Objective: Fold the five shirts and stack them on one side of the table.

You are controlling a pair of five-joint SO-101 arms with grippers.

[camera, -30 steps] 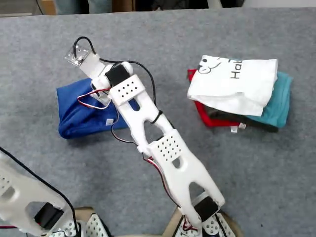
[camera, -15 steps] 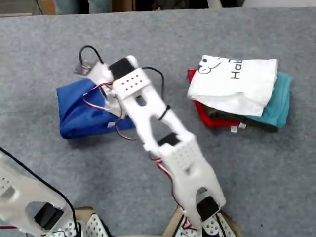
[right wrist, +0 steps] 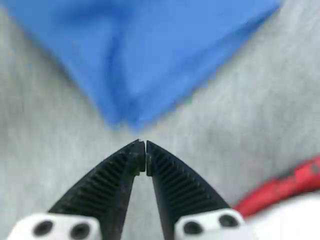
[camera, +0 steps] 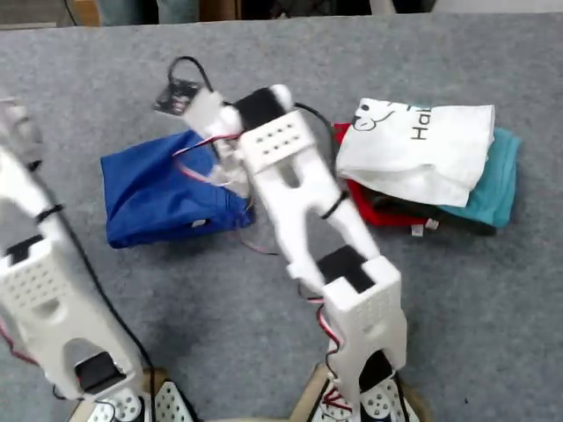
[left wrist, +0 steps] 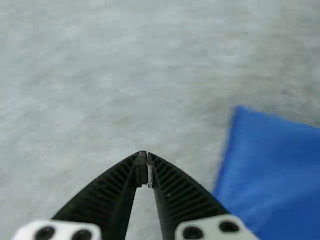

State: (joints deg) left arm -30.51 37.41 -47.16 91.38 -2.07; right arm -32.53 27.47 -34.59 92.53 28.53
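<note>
On your left, the left arm [camera: 40, 281] stands over the grey carpeted table [camera: 176, 290]. Its left gripper [left wrist: 143, 170] has the black ribbed jaws pressed tip to tip, holding nothing, over bare carpet near the folded blue cotton shirt [camera: 158, 193]. Your right arm [camera: 295, 189] crosses that shirt's right edge and hides part of it. The right gripper [right wrist: 145, 152] is likewise pinched together and empty, just off a blue corner. Further right sits the stack: a white printed shirt [camera: 422, 145] on top of a red shirt [camera: 361, 200], a dark shirt [camera: 400, 209] and a teal shirt [camera: 501, 180].
</note>
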